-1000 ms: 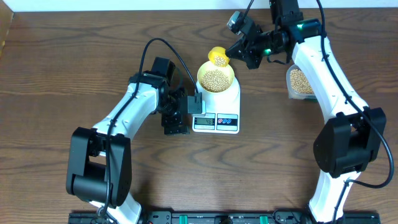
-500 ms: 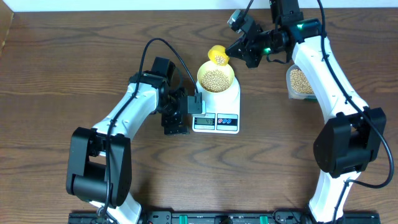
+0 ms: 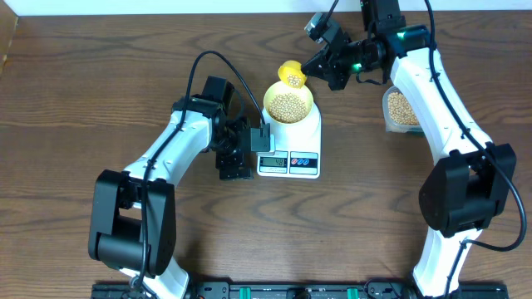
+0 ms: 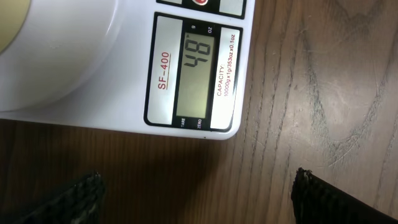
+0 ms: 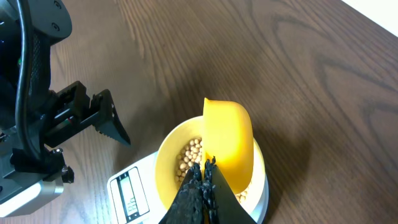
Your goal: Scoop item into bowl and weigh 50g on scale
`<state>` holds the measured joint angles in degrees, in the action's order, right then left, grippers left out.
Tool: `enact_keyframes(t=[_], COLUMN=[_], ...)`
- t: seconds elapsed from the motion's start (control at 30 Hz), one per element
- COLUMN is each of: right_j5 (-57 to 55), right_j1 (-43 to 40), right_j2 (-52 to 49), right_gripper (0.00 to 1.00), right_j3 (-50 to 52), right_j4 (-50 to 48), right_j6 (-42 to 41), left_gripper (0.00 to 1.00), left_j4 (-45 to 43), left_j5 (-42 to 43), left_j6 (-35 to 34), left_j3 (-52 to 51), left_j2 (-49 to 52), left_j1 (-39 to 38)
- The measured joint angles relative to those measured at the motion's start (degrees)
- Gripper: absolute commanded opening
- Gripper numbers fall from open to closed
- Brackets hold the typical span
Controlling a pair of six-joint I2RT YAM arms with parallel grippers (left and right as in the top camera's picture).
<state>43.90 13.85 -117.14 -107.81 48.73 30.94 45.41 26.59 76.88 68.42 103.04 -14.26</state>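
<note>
1. The right gripper (image 5: 202, 175) is clenched tight on the handle end of a yellow scoop (image 5: 229, 140). The fingers are pinched together with basically no gap.
2. The scoop sticks out just ahead of those fingertips, tilted on its side. From overhead you can see a few beans in its cup.
3. Right below the scoop is the pale yellow bowl (image 3: 309, 98), and the scoop hangs over its far rim.
4. The bowl is loaded with soybeans (image 3: 288, 105), roughly level across the top.
5. The bowl sits on the white kitchen scale (image 3: 310, 139), on the platform end, under and a bit in front of the right gripper.
6. The left gripper (image 4: 197, 180) is wide open and holding nothing. Its two black fingertips sit low at either side of the wrist view, apart from the scale's edge.
7. Straight ahead of those open fingers is the scale's LCD display (image 4: 200, 78), which reads 48. The label next to it says SF-400.
8. Behind the right gripper, back along its arm, is a clear plastic tub (image 3: 386, 110) with more of the same beans in it, well apart from the scale.
9. It's all on a dark wood-grain table (image 3: 83, 83).
</note>
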Motion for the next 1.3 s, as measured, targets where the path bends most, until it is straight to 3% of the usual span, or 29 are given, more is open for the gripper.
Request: enact_keyframes(t=[1.3], right_j5=[-1.1], right_j1=[0.0], right_j2=[0.0], right_gripper=[0.01], right_j3=[0.0], right_j4=[-0.6], right_j6=[-0.6], left_gripper=[0.98], left_j4=[0.0], left_j5=[0.0], left_j6=[0.0], left_j3=[0.0], left_j2=[0.0], left_j1=[0.0])
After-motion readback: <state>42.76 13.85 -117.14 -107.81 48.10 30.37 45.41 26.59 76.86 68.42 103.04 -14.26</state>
